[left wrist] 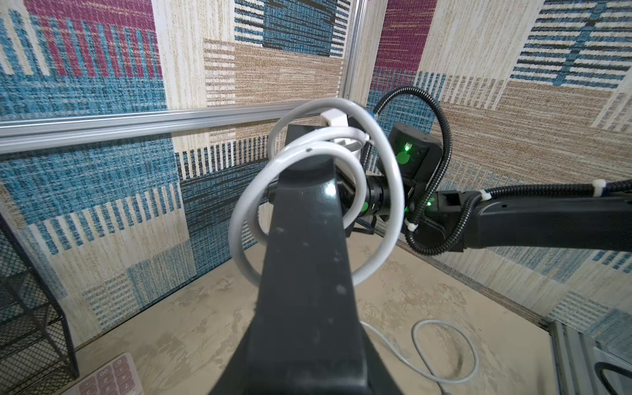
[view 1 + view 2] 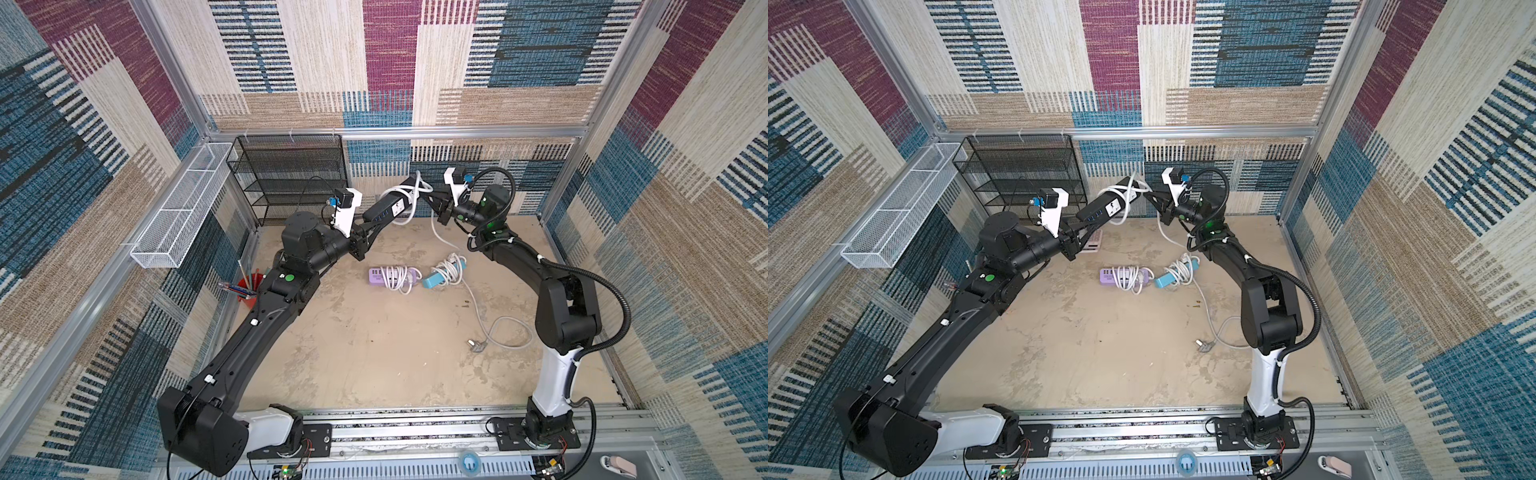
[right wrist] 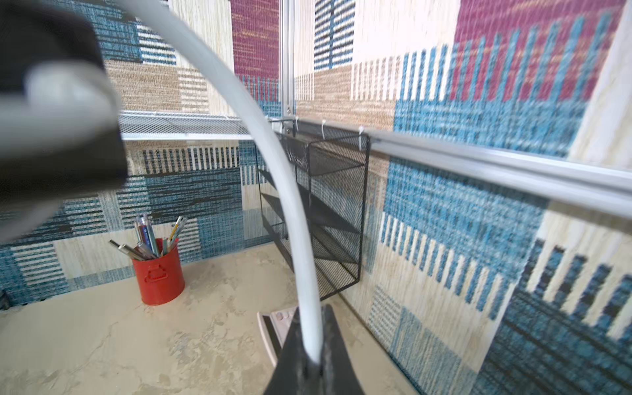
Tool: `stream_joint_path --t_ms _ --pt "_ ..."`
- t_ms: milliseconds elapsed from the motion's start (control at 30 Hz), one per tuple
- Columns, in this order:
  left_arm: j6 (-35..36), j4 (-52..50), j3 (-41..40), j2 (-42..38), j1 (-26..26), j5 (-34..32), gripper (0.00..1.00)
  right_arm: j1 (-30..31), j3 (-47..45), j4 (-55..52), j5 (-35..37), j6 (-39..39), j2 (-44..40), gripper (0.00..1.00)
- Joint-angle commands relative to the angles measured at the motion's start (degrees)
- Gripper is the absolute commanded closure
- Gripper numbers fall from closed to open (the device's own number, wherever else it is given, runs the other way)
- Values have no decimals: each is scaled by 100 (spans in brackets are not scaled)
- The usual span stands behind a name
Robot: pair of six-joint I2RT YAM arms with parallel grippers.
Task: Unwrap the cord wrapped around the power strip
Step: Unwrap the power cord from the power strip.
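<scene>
Left gripper clamping the black power strip, we are holding it aloft over the table, right gripper pinching the white cord just off the strip's far end, loose coils circling the strip, tail trailing down to the table.

Top views: both sit high over the near edge of the table and look steeply down toward the back wall. They are far enough to take in the left arm, the right arm and the side walls.
Left wrist view: looks along the black power strip, very near, toward the right arm and the far right corner.
Right wrist view: looks along the white cord, very near and blurred, toward the mesh rack and the red pen cup on the left side.
Shared: both top views show nearly the same scene. Both wrist views share the cord, the rack and the pink calculator.
</scene>
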Motion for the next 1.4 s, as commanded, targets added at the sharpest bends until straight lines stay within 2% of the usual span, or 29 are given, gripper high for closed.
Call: stream_joint_path --t_ms 0,133,467,633,833,1167,1367 --pt "-286 307 89 130 9 201 100 -61 430 -489 101 -184 -162 100" --pt "-254 295 55 173 11 39 100 -181 247 -722 190 -293 -659 100" --pt "30 73 50 35 40 -567 100 -258 -2105 -1582 442 -896 -2680 100" --pt "174 131 -67 -216 90 -954 100 -255 -2982 -2267 530 -952 -3281 100" --pt "166 289 -160 -452 117 -956 100 -244 -3585 -2250 501 -470 -3085 100" --pt "25 501 -239 -657 118 -803 100 -249 -3437 -2322 1204 -92 -1778 100" --pt "65 576 -313 -801 126 -857 100 -249 -3423 -2348 1470 122 -1475 100"
